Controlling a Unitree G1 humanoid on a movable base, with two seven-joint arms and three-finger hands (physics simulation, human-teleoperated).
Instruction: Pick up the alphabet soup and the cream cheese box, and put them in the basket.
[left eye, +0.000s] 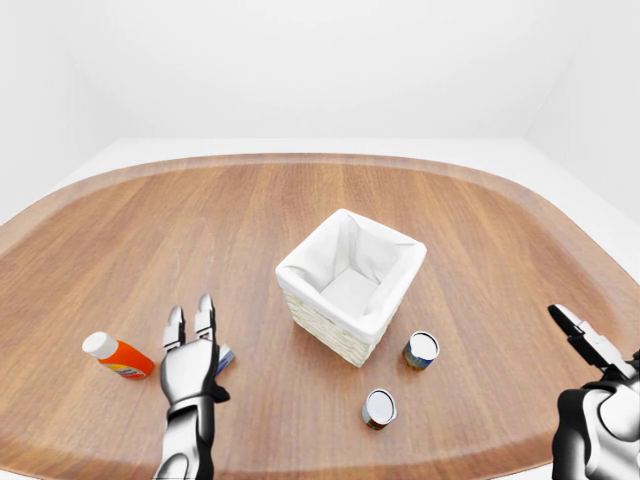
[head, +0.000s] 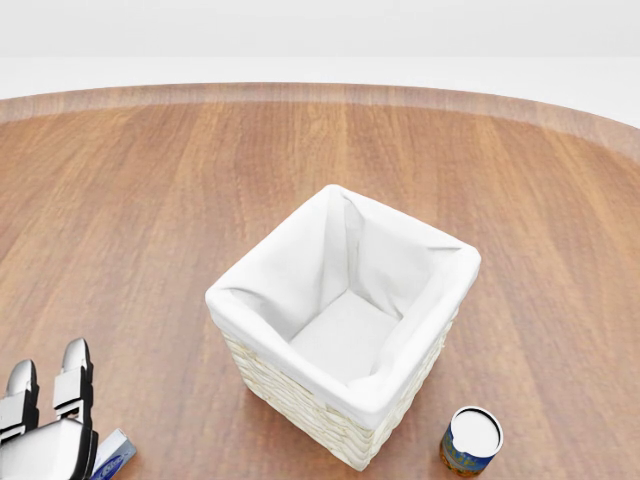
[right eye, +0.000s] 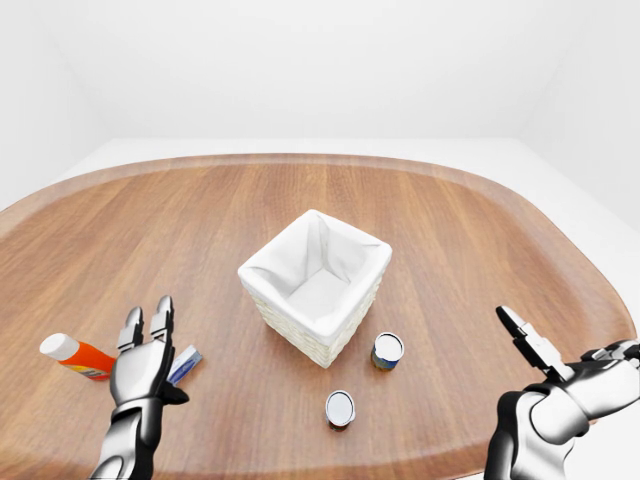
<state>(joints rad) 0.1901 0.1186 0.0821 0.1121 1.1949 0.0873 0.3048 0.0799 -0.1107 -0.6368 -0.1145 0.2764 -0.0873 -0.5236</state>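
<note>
Table: brown wood grain with a paler band along its rim; basket: cream woven wicker with a plain white cloth lining. Two cans, one beside the basket with a blue and yellow label and a white top, the other with a reddish side and a white top; bottle: orange with a white cap. Box: blue and white; both robot hands, left and right: glossy silver and black, against white walls and floor.

Basket mid-table — two cans lower right.
</note>
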